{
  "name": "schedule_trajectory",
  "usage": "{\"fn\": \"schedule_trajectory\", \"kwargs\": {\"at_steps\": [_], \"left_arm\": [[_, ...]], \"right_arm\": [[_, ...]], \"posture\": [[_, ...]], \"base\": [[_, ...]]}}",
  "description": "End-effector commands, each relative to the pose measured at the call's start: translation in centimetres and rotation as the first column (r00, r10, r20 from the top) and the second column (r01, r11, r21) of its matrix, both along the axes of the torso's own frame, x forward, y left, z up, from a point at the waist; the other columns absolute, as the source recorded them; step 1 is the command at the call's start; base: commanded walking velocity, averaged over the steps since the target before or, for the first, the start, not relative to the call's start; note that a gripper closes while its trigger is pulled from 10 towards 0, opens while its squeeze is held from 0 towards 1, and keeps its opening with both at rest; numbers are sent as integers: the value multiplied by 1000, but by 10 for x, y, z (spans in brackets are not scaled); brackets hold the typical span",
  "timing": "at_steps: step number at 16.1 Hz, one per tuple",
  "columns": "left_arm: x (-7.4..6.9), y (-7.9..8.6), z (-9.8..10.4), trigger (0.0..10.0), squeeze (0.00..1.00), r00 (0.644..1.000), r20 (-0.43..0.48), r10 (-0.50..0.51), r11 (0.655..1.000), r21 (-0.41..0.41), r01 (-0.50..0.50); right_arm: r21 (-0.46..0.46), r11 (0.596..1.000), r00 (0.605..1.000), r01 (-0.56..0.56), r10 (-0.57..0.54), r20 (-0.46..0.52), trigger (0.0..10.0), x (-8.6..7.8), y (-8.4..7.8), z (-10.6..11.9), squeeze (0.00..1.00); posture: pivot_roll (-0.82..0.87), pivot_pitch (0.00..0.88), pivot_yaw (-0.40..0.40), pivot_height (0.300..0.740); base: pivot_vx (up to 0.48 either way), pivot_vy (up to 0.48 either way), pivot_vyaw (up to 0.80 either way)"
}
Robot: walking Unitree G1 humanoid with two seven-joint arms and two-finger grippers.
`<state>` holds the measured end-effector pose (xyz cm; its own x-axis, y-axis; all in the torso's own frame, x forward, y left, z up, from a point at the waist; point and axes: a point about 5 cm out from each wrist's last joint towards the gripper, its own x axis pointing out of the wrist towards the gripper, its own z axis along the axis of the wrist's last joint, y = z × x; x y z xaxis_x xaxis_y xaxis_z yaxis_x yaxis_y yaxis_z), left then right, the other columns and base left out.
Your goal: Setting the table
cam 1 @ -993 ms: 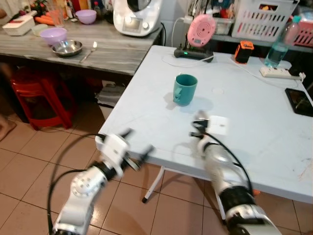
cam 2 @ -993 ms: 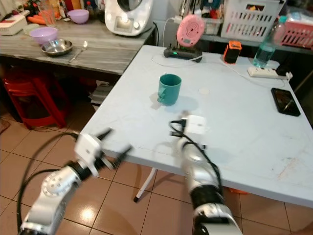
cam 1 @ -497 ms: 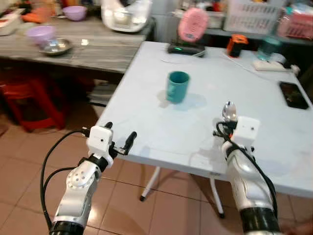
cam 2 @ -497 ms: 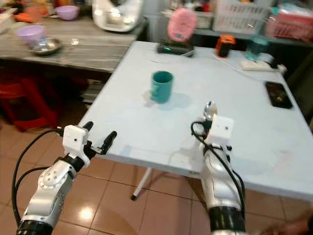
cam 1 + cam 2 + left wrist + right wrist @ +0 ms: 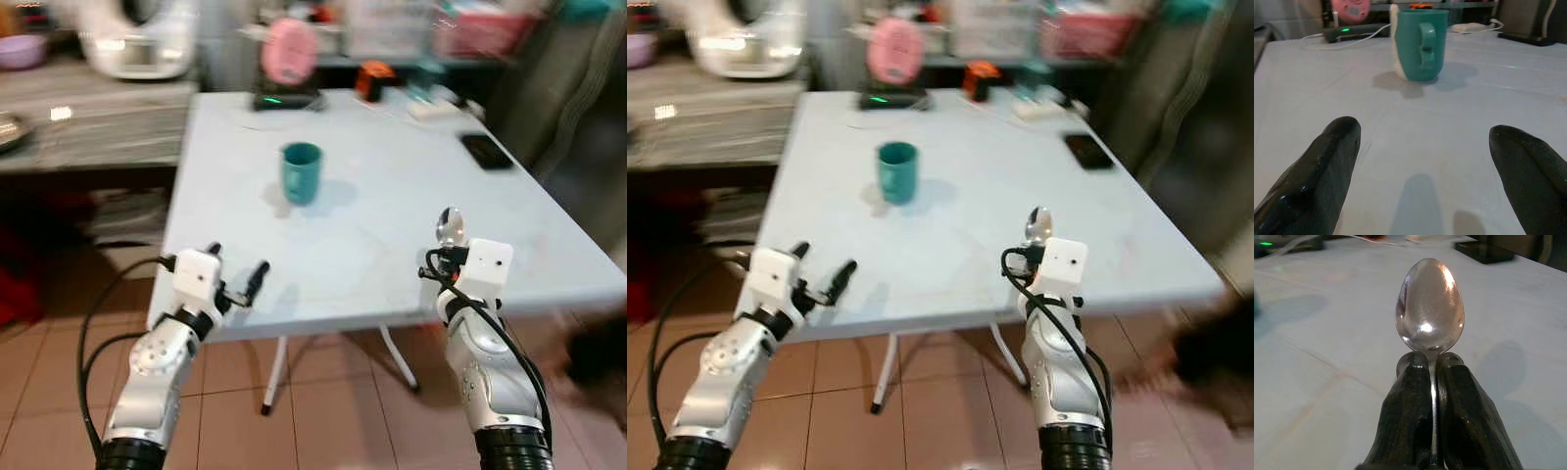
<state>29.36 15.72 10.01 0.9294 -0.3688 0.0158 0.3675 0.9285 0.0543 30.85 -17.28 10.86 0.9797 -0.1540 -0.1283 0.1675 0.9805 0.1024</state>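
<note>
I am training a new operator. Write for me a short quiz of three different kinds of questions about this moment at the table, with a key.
1. True or false: the right gripper is shut on a spoon whose bowl points forward, away from the wrist.
2. Multiple choice: what stands upright on the white table, ahead of the left gripper?
A. a glass bottle
B. a teal mug
C. a stack of plates
3. Fill in: the left gripper's fingers are ____ and hold nothing.

Key
1. True
2. B
3. open
</note>
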Motion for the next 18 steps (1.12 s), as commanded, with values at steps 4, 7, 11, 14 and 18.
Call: {"fn": "schedule_trajectory", "kwargs": {"at_steps": [4, 7, 11, 14, 18], "left_arm": [[1, -6, 1, 10000, 0, 1000, 6, -14, 1000, -2, 14], [2, -6, 2, 10000, 0, 1000, 13, -10, 1000, -1, 10], [2, -5, 2, 10000, 0, 1000, 18, -1, 1000, 4, 1], [3, -4, 2, 10000, 0, 1000, 21, 6, 1000, 6, -6], [3, -4, 2, 10000, 0, 1000, 24, 9, 1000, 8, -9]], "right_arm": [[-13, 1000, 999, -13, 13, 37, 10000, 0, -2, 9, 0], [-26, 999, 998, -28, 29, 54, 10000, 0, -1, 12, 0], [-24, 999, 998, -29, 30, 58, 10000, 0, 0, 13, 0], [-25, 999, 998, -32, 34, 62, 10000, 2, 1, 13, 0], [-27, 999, 997, -34, 36, 66, 10000, 3, 2, 14, 0]], "posture": [[-11, 41, -15, 740], [-11, 41, -15, 740], [-11, 41, -15, 740], [-2, 34, -18, 740], [0, 31, -20, 740]], "base": [[0, 418, 0], [0, 435, 533], [0, 435, 800], [0, 440, 698], [0, 443, 100]]}}
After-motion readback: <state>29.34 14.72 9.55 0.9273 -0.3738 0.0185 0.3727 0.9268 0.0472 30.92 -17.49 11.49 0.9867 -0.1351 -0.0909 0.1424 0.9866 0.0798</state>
